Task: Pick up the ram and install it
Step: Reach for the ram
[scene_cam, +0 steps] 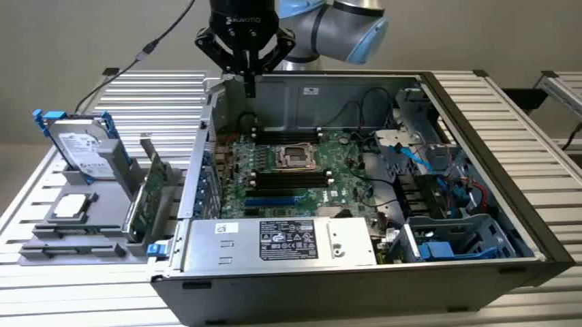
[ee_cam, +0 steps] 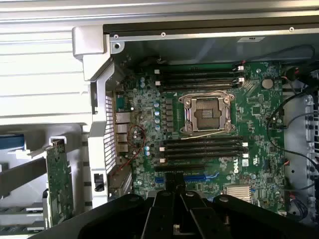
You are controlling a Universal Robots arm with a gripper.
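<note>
At the exterior view's left edge of the slatted metal tabletop (scene_cam: 136,95), a tall green expansion card stands in a grey rack (scene_cam: 64,238). I cannot tell where the ram is. Over the open black computer case's (scene_cam: 364,300) far corner, the black gripper (scene_cam: 247,87) hangs clenched on nothing.

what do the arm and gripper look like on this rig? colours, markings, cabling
Arm: silver-grey rounded joints with light blue caps. Gripper: black body with white lettering across it, black linkage tapering to a slim dark tip. A dark cable with a grey inline connector hangs beside it, on the exterior view's left.
</note>
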